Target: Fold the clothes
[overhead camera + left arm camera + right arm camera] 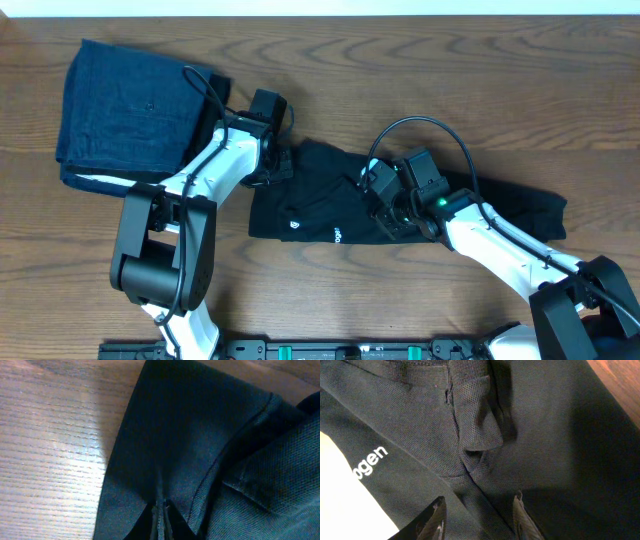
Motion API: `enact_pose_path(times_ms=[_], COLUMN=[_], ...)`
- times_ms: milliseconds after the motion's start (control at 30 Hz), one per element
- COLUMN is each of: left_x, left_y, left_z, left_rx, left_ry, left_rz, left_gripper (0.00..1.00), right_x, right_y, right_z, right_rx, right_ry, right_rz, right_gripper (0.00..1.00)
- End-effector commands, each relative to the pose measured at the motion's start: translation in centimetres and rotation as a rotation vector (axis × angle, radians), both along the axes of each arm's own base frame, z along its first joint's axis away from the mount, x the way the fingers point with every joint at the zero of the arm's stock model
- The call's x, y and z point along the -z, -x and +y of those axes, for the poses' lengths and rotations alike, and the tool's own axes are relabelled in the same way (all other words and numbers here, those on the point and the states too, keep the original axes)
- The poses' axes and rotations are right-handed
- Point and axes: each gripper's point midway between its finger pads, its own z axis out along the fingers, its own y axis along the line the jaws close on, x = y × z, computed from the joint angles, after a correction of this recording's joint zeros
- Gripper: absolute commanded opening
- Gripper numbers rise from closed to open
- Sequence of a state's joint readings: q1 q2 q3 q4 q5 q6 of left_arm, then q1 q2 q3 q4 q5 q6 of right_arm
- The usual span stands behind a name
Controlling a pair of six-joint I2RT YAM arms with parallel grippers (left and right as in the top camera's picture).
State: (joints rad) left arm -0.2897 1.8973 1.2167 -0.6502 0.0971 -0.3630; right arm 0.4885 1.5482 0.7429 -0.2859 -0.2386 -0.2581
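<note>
Black shirt [320, 200] lying crumpled near the middle of the wooden counter [420, 60], stretched from 9 to 3 o'clock. Left end effector [278, 165], at the shirt's 10 o'clock corner, is closed with a pinch of shirt fabric between its jaws. Right end effector [385, 205], over mid-shirt, has its fingers [437, 517] apart, straddling a fabric ridge. Folded dark-blue garment [130, 110] lies at 10 o'clock from the shirt.
</note>
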Motion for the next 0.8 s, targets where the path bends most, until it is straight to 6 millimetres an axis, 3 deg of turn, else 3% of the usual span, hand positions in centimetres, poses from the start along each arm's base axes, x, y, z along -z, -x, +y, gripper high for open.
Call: enact_pose_path(times_ms=[0,367,400,567,767], left_x=[0.7,0.7,0.7,0.7,0.7], left_y=[0.3,0.3,0.3,0.3,0.2], left_z=[0.6,0.6,0.6,0.6,0.6], left_rx=[-0.009,-0.009,-0.009,-0.009,-0.009], left_ry=[-0.025,-0.024,-0.024,-0.024,-0.024], left_rz=[0.018,0.015,0.015,0.015,0.014], left_gripper=[0.07,0.07,0.07,0.07,0.07], right_x=[0.5,1.5,1.5,1.5,1.2], right_y=[0.5,0.4,0.5,0.4,0.6], right_z=[0.4,0.5,0.5,0.5,0.4], right_rx=[-0.028,-0.036,-0.036,-0.036,-0.036], right_ry=[0.009,0.014,0.014,0.014,0.016], right_rz=[0.005,0.019,0.019,0.018,0.023], right_gripper=[0.43,0.38,0.36,0.04,0.01])
